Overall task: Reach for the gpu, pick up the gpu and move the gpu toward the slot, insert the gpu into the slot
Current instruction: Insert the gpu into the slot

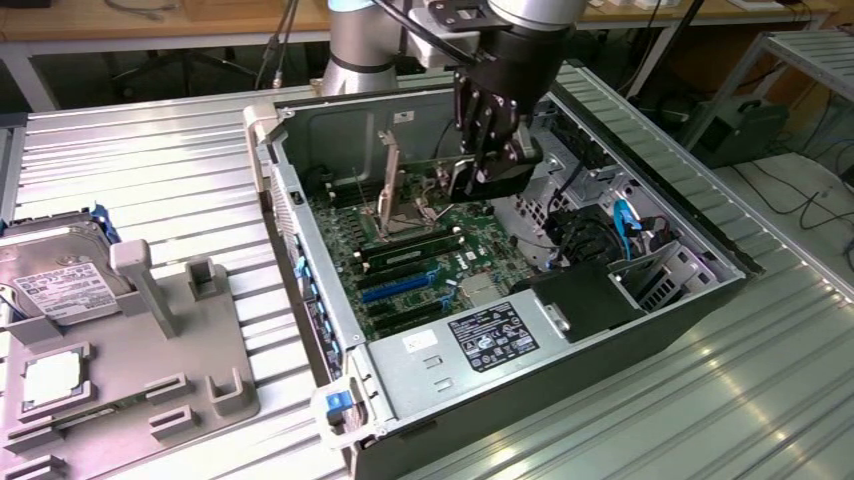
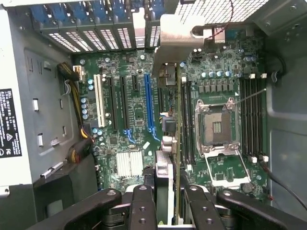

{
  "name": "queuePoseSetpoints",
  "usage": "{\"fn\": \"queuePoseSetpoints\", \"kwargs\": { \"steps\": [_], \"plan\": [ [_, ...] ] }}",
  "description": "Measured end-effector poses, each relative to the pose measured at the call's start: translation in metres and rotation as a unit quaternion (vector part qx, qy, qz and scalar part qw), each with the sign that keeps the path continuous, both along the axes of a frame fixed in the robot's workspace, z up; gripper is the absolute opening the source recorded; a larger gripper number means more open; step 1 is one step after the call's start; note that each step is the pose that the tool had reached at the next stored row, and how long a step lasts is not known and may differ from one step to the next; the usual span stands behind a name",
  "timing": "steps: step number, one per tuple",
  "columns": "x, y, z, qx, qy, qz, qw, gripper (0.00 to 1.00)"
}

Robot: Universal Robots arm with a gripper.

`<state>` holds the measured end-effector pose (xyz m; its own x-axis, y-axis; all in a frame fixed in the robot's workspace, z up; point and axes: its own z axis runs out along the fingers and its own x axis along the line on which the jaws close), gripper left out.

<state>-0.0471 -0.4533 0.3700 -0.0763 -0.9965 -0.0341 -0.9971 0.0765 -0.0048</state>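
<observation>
One gripper (image 1: 491, 180) (image 2: 172, 191) hangs inside one open computer case (image 1: 283, 190); its two fingers (image 2: 144, 203) are clamped on one gpu (image 1: 424, 172) (image 2: 178, 124), which stands on edge, silver bracket toward the case's rear wall.

The gpu is held clear above the motherboard (image 2: 136, 120), over the strip between the slot (image 1: 394, 287) (image 2: 148, 100) and the one open processor socket (image 2: 216, 127); it is beside the slot, not seated in it.

Counted on the board:
- one long blue slot, unoccupied;
- one white connector strip (image 2: 99, 100);
- two long black connector strips (image 2: 112, 103);
- four memory strips (image 2: 252, 120) on the socket's far side from the card.

Outside the case, on the exterior view's left: one hard drive (image 1: 54, 285); one processor chip (image 1: 47, 375).
</observation>
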Motion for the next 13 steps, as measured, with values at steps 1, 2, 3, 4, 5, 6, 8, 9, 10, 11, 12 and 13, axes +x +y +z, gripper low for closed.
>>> {"fn": "queuePoseSetpoints", "kwargs": {
  "steps": [1, 2, 3, 4, 5, 6, 8, 9, 10, 11, 12, 13],
  "plan": [
    [0.000, -0.0030, -0.0014, 0.0000, 0.0000, 0.000, 1.0000, 0.28],
    [0.000, -0.0041, -0.0026, 0.0001, -0.0001, 0.000, 1.0000, 0.28],
    [0.000, -0.0042, -0.0034, 0.0001, -0.0001, 0.001, 1.0000, 0.28],
    [0.000, -0.0042, -0.0041, 0.0000, 0.0000, 0.003, 1.0000, 0.28],
    [0.000, -0.0042, -0.0049, 0.0000, 0.0001, 0.005, 1.0000, 0.28],
    [0.000, -0.0042, -0.0058, -0.0004, 0.0002, 0.008, 1.0000, 0.28],
    [0.000, -0.0042, -0.0080, -0.0006, 0.0003, 0.011, 0.9999, 0.28],
    [0.000, -0.0042, -0.0094, -0.0006, 0.0003, 0.011, 0.9999, 0.28],
    [-0.001, -0.0042, -0.0112, -0.0005, 0.0003, 0.011, 0.9999, 0.28],
    [-0.002, -0.0041, -0.0122, -0.0006, 0.0003, 0.011, 0.9999, 0.28],
    [-0.003, -0.0040, -0.0130, -0.0005, 0.0003, 0.011, 0.9999, 0.28],
    [-0.004, -0.0039, -0.0139, -0.0006, 0.0003, 0.011, 0.9999, 0.28]
  ]
}}
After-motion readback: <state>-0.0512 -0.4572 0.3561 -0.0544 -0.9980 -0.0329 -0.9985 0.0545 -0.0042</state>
